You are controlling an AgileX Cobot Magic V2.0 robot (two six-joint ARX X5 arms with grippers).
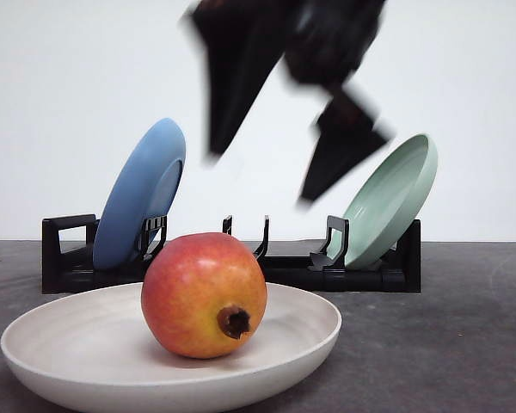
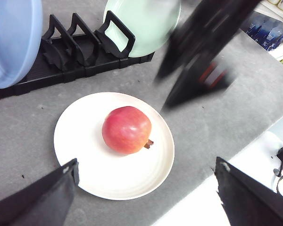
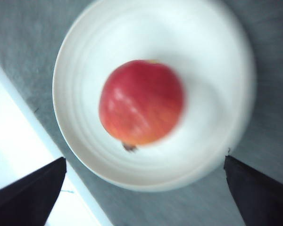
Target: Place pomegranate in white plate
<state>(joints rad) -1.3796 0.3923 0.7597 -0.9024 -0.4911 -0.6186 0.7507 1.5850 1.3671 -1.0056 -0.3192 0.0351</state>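
Red-orange and sitting pretty: the pomegranate [image 1: 204,294] rests inside the white plate [image 1: 60,340], a touch right of the plate's middle in the front view, its dried crown pointing toward the near side. Nothing is touching it! From how things lie, the placing looks done.

Up above, the right claw [image 1: 260,176] hangs high over the far side of the plate, badly blurred, its two dark fingers splayed wide and holding nothing. Its wrist view looks straight down on the fruit, with a fingertip [image 3: 26,195] at each lower corner and open air between. The left claw [image 2: 146,197] is spread too, fingers well apart, empty, hovering well above and back from the plate on the near side.

Behind the plate, the black rack [image 1: 69,258] stands across the grey counter [image 1: 464,344], with a blue plate [image 1: 142,194] leaning at its left end and a pale green plate [image 1: 396,202] at its right.

What could spoil it now? That fruit is round and the plate is shallow, so a knock to the rim could set it rolling off. The blur suggests a fast-moving right arm, and a careless swing could clip the green plate on the rack. The left claw, well clear of the rim, should also back off cleanly.
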